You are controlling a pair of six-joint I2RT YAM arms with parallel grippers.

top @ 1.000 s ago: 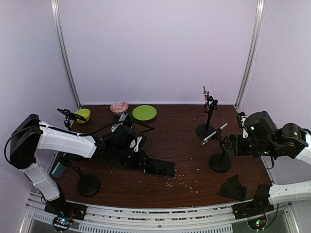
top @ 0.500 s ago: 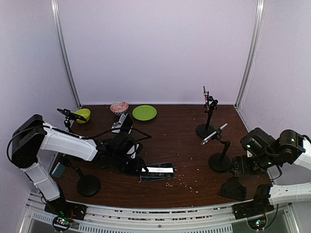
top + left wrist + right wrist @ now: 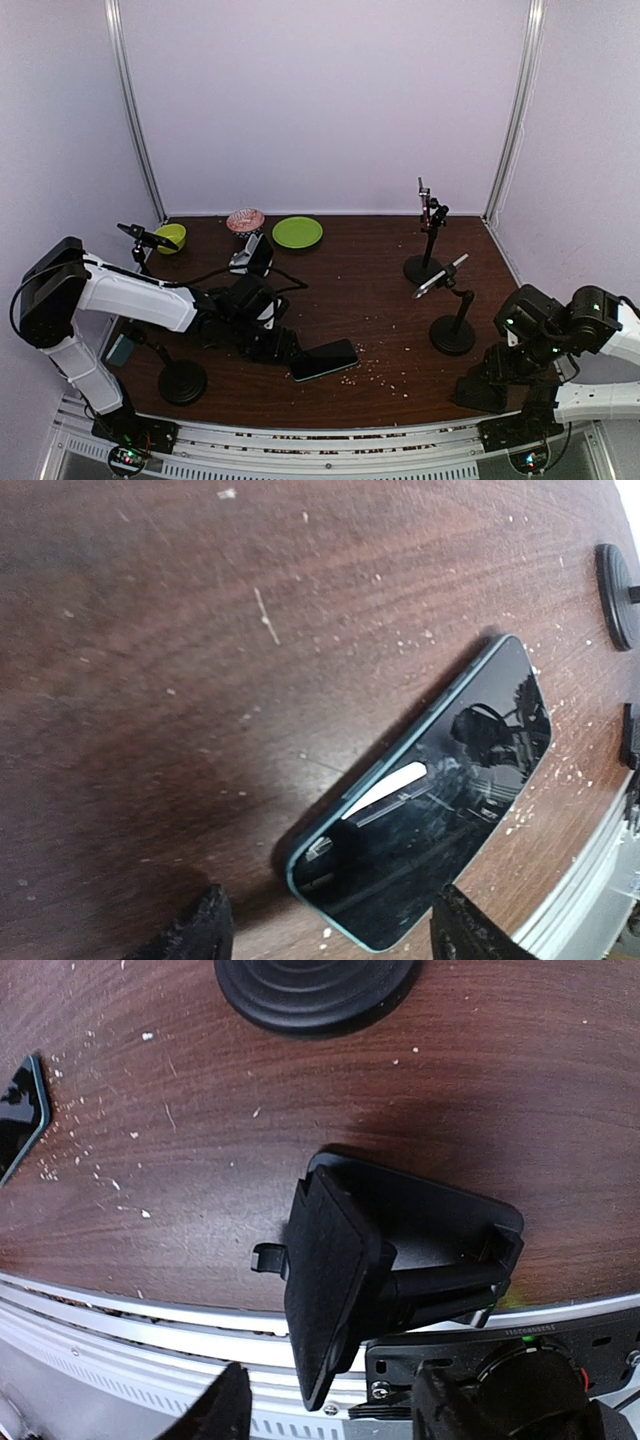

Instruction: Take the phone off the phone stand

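The phone lies flat and screen up on the brown table, off the phone stand. In the left wrist view it is a dark slab with a teal rim. My left gripper is open, its fingertips either side of the phone's near end and not touching it. The black phone stand sits at the table's near right edge with nothing on it. My right gripper hovers over it, and its jaws stand apart around the cradle plate. The phone's corner shows at the left of the right wrist view.
Two black stands with round bases stand at the right, one holding a pen. A third stand is near left. A green plate, a pink bowl and a green bowl sit at the back. Crumbs are scattered.
My left gripper opened and let go of the phone, which dropped from tilted to flat. The right arm came down and toward the near edge, to the phone stand, its jaws narrowing.
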